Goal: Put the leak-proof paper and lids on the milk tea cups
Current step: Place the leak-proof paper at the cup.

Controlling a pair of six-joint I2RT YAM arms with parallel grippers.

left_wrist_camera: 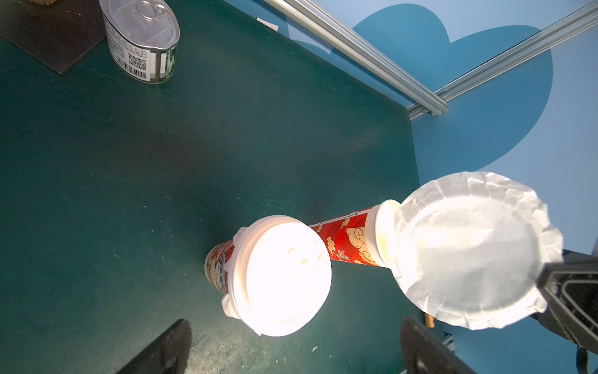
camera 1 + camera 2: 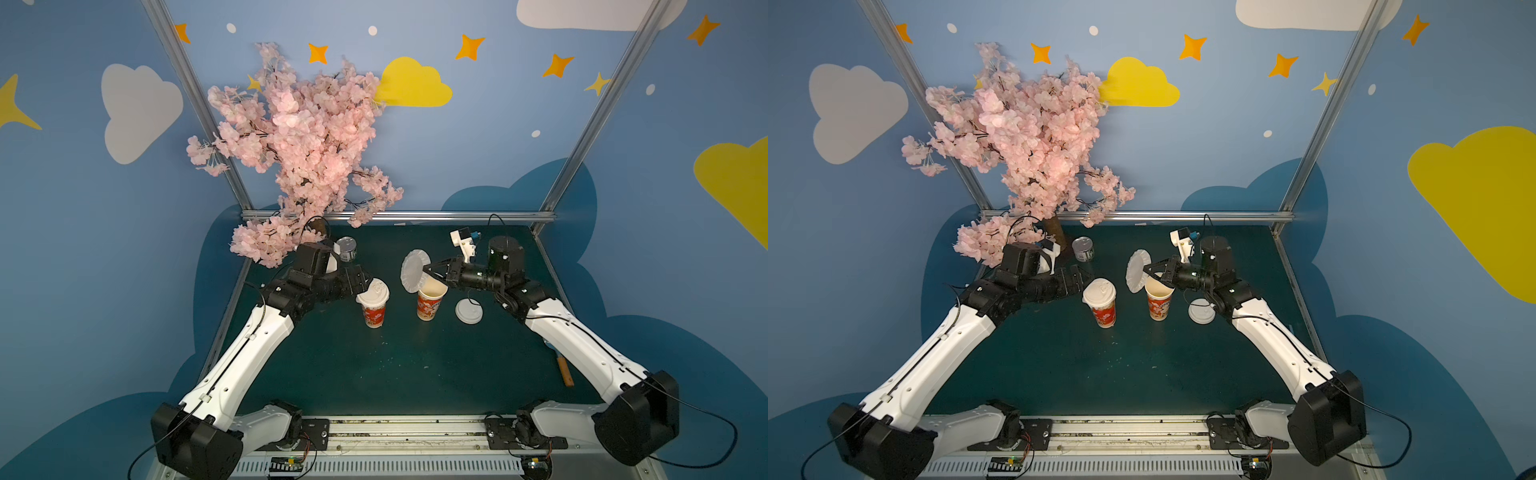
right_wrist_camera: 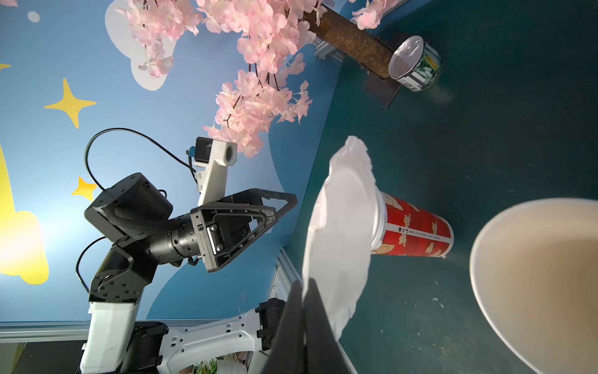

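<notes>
The can [image 1: 142,45] is showing a barcode and QR code, and a cup [image 3: 417,231] is carrying a line of tiny print (all wording too blurred).

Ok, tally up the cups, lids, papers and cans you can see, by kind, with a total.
milk tea cups: 2
leak-proof paper: 2 (one held up, one pinched under a lid)
white lids: 2
tin can: 1
Total: 7
</notes>
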